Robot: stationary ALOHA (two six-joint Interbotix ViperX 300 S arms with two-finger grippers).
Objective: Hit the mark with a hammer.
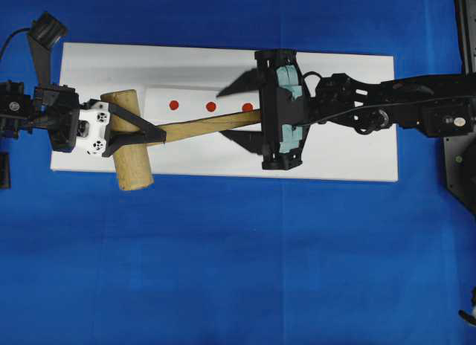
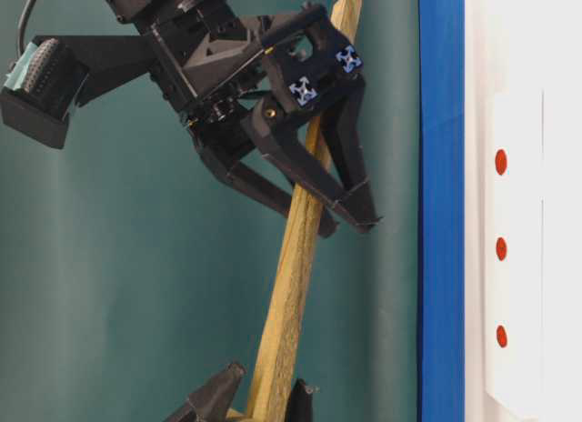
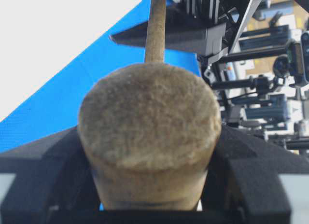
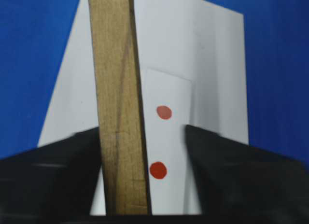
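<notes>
Item: hammer (image 1: 134,140), held over the white board (image 1: 357,148). My left gripper (image 1: 137,131) has its jaws clamped across the thick head. Handle runs rightward, rising slightly, to my right gripper (image 1: 256,111), jaws around the handle end, one touching; I cannot tell if they grip. Step: handover. Next: confirm right grasp, release left, swing at a red mark (image 1: 210,105).

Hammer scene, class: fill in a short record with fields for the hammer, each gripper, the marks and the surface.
hammer: wooden mallet, held above the board
left gripper: shut on the hammer at the head
right gripper: around the handle's end; one finger touches, a gap shows beside the other
red marks: three dots in a row on a white strip
board: white, on blue cloth
</notes>
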